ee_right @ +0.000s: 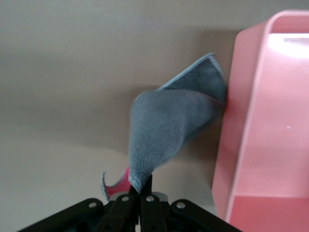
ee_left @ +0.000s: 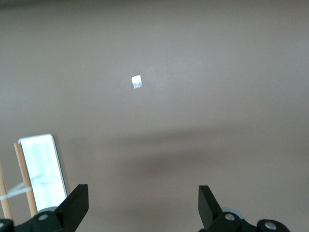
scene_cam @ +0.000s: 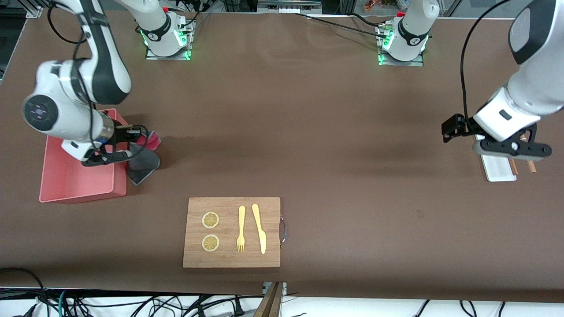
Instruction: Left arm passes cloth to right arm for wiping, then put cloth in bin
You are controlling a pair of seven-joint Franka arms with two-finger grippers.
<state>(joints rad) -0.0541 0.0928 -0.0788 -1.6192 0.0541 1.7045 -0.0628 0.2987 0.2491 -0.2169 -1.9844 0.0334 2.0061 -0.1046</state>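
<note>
- The right end effector (scene_cam: 128,141), clamped on the cloth (scene_cam: 143,164), hangs at the bin's (scene_cam: 77,182) wall toward the desk's (scene_cam: 308,132) middle; the cloth dangles outside, touching that wall.
- Its arm hides part of the bin.
- The left end effector (scene_cam: 513,147), fingers spread wide and empty, waits over a white tray (scene_cam: 500,169), partly covering it.

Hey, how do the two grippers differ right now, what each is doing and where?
The right gripper is shut on the soft grey and pinkish-red cloth, hanging it beside the pink plastic bin's wall. The left gripper is open and empty, waiting over the small flat white tray. Both are black two-finger grippers, each at its own end of the brown table.
</note>
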